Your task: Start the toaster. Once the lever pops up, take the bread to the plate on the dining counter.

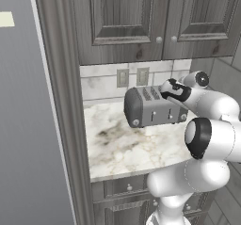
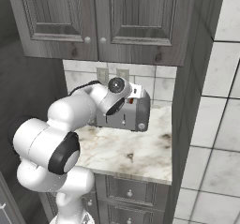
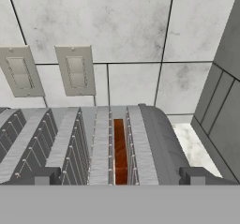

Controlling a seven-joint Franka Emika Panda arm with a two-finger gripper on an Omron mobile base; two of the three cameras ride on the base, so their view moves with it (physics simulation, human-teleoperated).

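Here the bread [image 3: 120, 150] sits edge-up deep in the toaster's [image 3: 93, 145] rightmost slot, straight ahead of the jaws and between the two dark fingertips [image 3: 41, 176], which stand wide apart with nothing between them. The gripper [image 1: 165, 93] hovers just above the toaster's top at its right end. Beyond the jaws, two wall switch plates [image 3: 75, 70] sit on the tiled backsplash [image 3: 136, 26]. Below the toaster spreads the marble counter [image 1: 127, 148], under grey cabinet doors [image 1: 127, 17].
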